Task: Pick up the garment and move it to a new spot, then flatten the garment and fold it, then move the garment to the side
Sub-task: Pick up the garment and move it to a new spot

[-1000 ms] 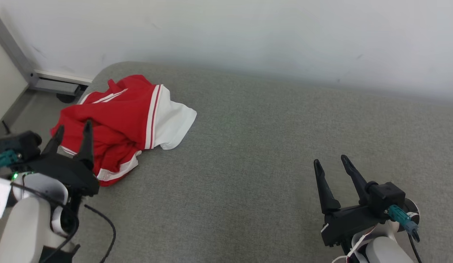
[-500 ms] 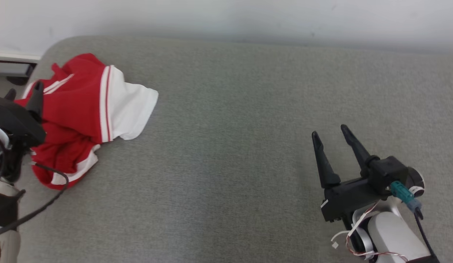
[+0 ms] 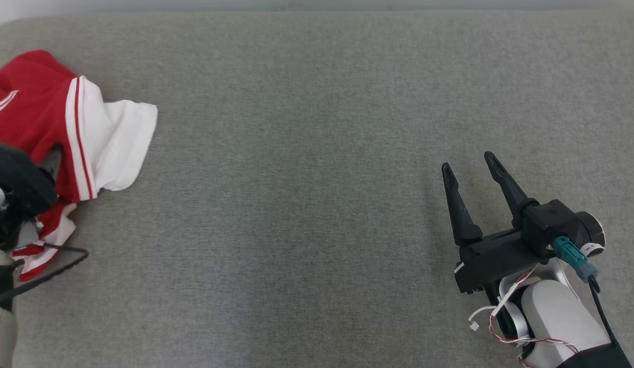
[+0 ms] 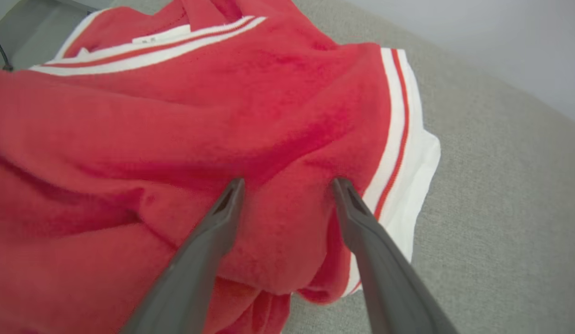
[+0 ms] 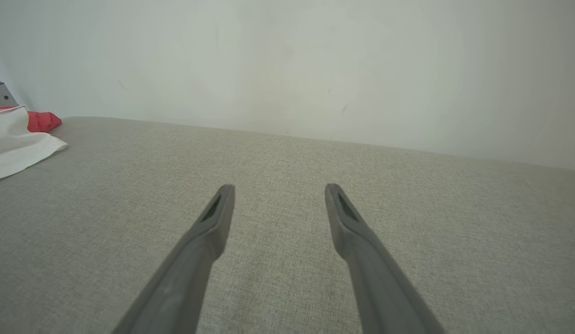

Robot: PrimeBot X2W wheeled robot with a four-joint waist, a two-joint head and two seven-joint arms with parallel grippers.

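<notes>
Grey fabric counter (image 3: 317, 128), red-and-white jersey (image 4: 250, 106) bunched against the left tool (image 4: 287, 185), jaws wide (nothing pinched yet): press in, close on a thick fold; right tool (image 3: 466, 160) open, well apart.

Grey fabric surface (image 3: 317, 153) — crumpled red-white garment (image 3: 36, 102)

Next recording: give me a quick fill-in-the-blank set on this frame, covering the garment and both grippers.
The garment is red with ___ trim.
It lies on the robot's ___ side of the grey surface.
The left gripper is at its red fabric with jaws ___.
The right gripper, over bare cushion, holds ___.
Missing words: white; left; open; nothing.
</notes>
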